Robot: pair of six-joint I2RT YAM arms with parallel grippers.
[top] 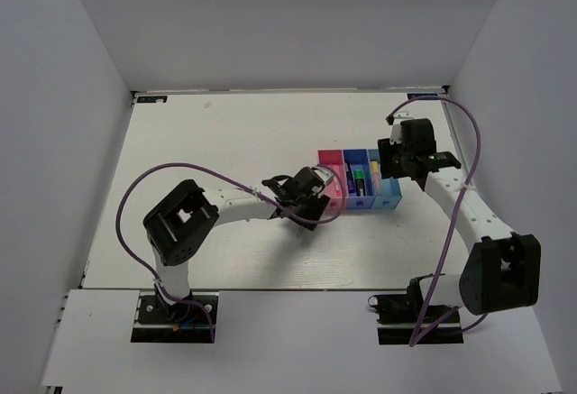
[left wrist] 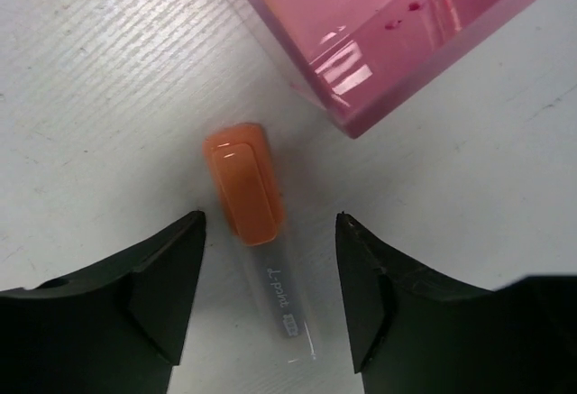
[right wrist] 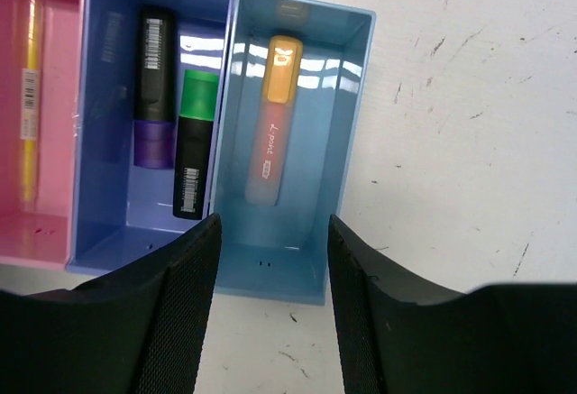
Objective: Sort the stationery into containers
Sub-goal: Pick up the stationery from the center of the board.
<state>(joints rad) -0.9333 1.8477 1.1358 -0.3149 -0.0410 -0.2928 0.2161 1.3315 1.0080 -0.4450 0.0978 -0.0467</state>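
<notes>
Plainly the left pincer (left wrist: 270, 223) stands open and empty. The grey-orange marker (left wrist: 243, 182) lies on the counter (left wrist: 108, 69) between its jaws, touching neither, and the pink bin (left wrist: 397, 78) is just ahead to the right. Because the marker lies skewed, closing could roll or swivel it. Its tail is in full view between the jaws. The right pincer (right wrist: 273, 232), also open and empty, hangs over the cyan bin (right wrist: 347, 123).
</notes>
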